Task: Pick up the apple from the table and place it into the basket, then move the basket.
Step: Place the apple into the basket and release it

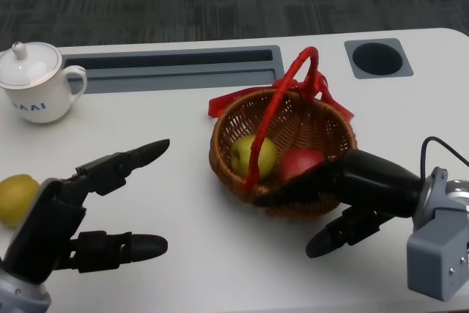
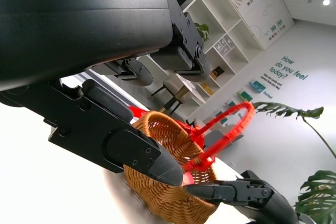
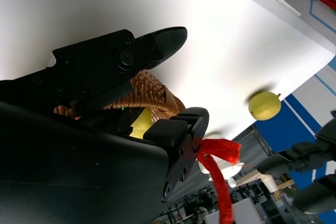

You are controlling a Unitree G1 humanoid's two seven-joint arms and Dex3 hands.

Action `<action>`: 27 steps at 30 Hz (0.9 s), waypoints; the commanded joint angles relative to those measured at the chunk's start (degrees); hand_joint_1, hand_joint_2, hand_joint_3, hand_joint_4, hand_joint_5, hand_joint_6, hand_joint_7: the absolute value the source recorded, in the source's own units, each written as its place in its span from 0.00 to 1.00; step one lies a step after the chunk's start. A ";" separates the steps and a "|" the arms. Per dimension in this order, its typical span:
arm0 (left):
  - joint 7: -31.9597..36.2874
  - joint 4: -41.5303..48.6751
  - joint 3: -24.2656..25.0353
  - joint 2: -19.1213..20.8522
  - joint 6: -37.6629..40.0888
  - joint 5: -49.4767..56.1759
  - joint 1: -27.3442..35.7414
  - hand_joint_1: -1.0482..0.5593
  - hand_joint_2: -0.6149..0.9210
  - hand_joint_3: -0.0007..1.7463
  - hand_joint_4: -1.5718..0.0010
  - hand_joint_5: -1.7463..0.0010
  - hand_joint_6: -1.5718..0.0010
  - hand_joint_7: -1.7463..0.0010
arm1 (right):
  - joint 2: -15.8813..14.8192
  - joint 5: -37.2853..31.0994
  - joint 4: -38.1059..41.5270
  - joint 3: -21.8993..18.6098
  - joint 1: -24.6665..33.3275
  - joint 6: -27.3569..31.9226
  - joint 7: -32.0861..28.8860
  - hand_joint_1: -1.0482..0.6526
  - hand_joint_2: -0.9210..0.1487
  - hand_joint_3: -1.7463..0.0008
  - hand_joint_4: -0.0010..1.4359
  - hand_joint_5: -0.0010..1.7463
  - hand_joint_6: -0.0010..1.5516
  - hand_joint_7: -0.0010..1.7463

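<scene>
A wicker basket point(image 1: 220, 137) with a red handle point(image 1: 282, 89) stands mid-table. Inside lie a yellow-green apple point(image 1: 245, 153) and a red apple point(image 1: 297, 160). My right hand point(image 1: 344, 188) is at the basket's near right side. One finger lies along the rim beside the red apple, the others sit spread outside the wall, and it holds nothing. In the right wrist view the wicker point(image 3: 149, 95) shows between its fingers point(image 3: 115, 61). My left hand point(image 1: 80, 210) hovers with fingers apart at the near left, well clear of the basket point(image 2: 168, 150).
A yellow fruit point(image 1: 15, 199) lies at the table's left edge beside my left hand. A white lidded cup point(image 1: 33, 82) stands at the back left. Along the back run a grey slot point(image 1: 172, 64) and a round recess point(image 1: 377, 58).
</scene>
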 commanded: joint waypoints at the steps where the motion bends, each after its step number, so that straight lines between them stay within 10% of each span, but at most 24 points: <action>1: 0.14 -0.18 0.10 0.35 0.27 -0.22 0.03 0.26 0.92 0.00 0.62 1.00 0.63 1.00 | -0.63 0.16 -1.58 -2.06 1.49 -5.33 -2.90 0.26 0.11 1.00 0.52 0.00 0.29 0.00; 27: -0.59 0.32 -0.22 0.85 -0.32 -0.94 -0.71 0.27 0.91 0.00 0.60 1.00 0.62 1.00 | -1.06 -1.09 0.75 -10.66 1.87 -8.73 -11.82 0.22 0.09 0.99 0.43 0.00 0.29 0.01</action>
